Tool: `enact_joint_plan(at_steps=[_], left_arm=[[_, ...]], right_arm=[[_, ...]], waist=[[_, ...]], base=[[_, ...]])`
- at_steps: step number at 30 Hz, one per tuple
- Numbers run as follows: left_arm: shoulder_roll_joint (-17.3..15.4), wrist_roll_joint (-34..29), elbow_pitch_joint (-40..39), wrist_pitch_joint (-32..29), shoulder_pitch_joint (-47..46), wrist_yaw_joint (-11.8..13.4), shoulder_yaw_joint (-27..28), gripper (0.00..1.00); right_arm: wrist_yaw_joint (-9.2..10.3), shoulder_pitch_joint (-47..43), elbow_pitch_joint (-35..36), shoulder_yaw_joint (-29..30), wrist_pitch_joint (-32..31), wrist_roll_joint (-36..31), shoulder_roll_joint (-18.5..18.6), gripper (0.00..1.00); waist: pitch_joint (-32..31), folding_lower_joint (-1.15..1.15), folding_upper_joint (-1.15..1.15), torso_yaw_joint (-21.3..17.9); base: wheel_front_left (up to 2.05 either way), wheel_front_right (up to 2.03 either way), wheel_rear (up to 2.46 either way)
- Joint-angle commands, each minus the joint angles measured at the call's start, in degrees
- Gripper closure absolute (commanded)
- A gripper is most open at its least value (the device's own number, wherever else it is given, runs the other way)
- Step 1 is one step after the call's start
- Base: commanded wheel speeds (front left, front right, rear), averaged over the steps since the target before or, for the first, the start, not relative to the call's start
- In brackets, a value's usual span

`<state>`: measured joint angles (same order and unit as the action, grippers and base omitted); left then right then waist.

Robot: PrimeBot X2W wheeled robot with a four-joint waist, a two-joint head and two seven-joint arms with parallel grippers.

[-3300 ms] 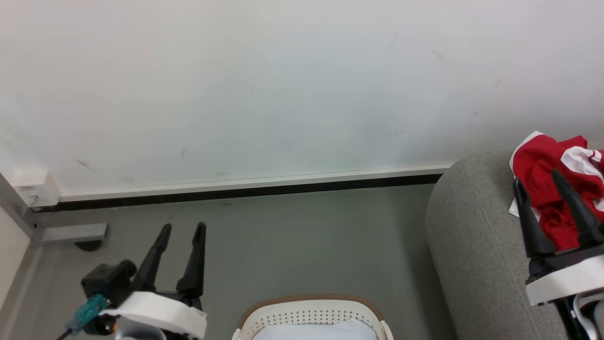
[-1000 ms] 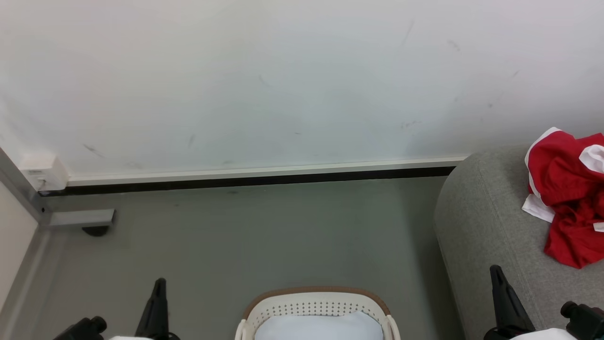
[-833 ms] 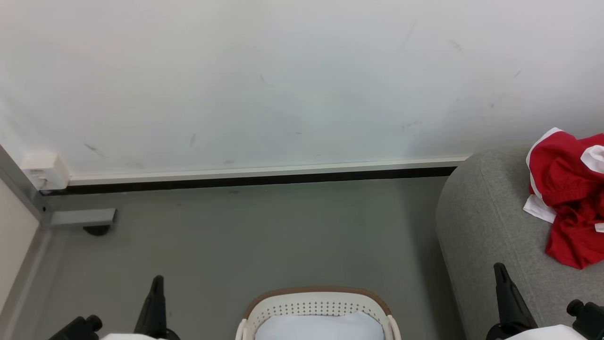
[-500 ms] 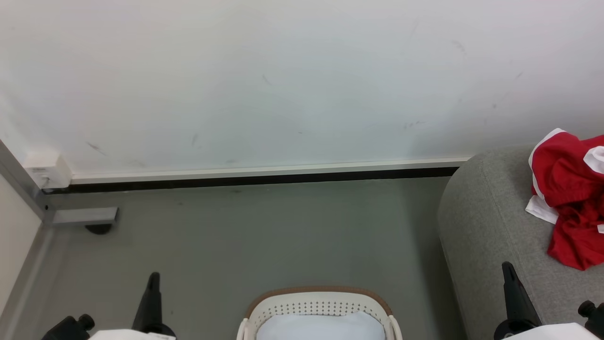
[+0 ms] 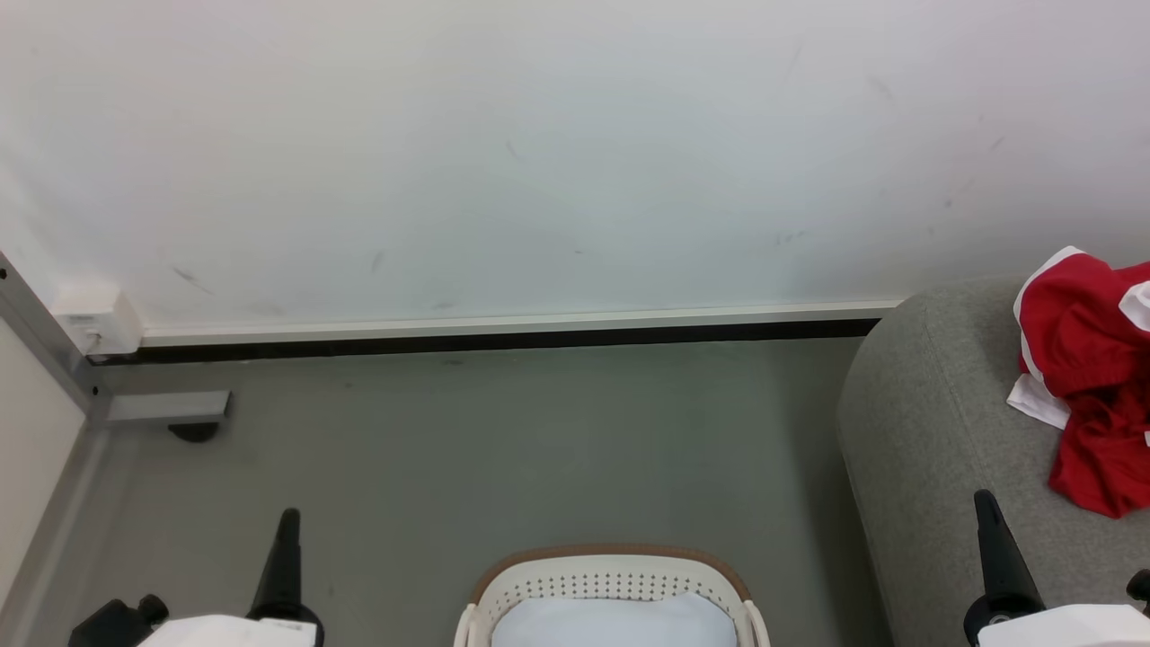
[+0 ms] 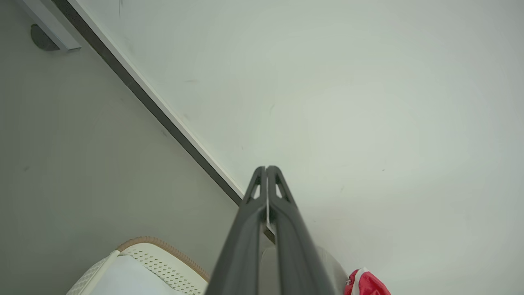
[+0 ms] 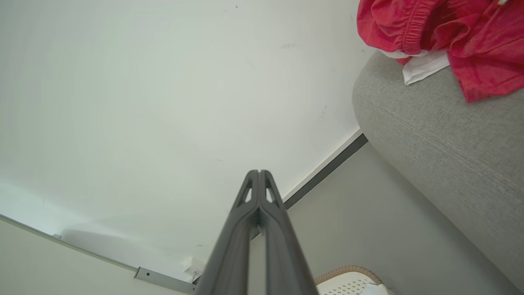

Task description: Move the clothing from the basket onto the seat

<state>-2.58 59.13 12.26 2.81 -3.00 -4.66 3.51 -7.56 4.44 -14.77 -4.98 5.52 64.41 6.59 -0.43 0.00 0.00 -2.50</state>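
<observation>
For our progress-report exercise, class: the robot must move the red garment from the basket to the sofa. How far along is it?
Done: the red garment lies crumpled on the sofa, out of the basket. In hand: nothing; the left gripper and right gripper have fingers closed together, empty. Left: seemingly nothing; the basket shows a pale cloth, not part of the job.

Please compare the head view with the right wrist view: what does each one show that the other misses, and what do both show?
Head view adds the left tool, low at the left of the basket. Right wrist view adds the right tool seen shut, tips touching, and a gathered elastic band on the clothing. Both share the clothing lying on the seat, the basket's rim, the floor and the wall.
</observation>
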Motion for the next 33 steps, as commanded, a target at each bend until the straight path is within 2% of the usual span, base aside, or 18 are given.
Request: enact_joint_plan(at_steps=[1,33], left_arm=[[-0.38,1.29,-0.86,-0.38,-1.16,0.07,0.35,1.0],[-0.44,18.25,-2.38,-5.21,-2.27,1.18,1.92,1.0]], right_arm=[[0.06,1.24,0.69,0.44,-0.19,1.15,0.47,1.0],[0.09,2.1,1.04,0.61,-1.91,20.6,2.79,1.0]], waist=[[0.0,0.0,0.0,0.03],[0.13,0.0,0.0,1.14]], base=[[0.0,0.0,0.0],[0.0,0.0,0.0]])
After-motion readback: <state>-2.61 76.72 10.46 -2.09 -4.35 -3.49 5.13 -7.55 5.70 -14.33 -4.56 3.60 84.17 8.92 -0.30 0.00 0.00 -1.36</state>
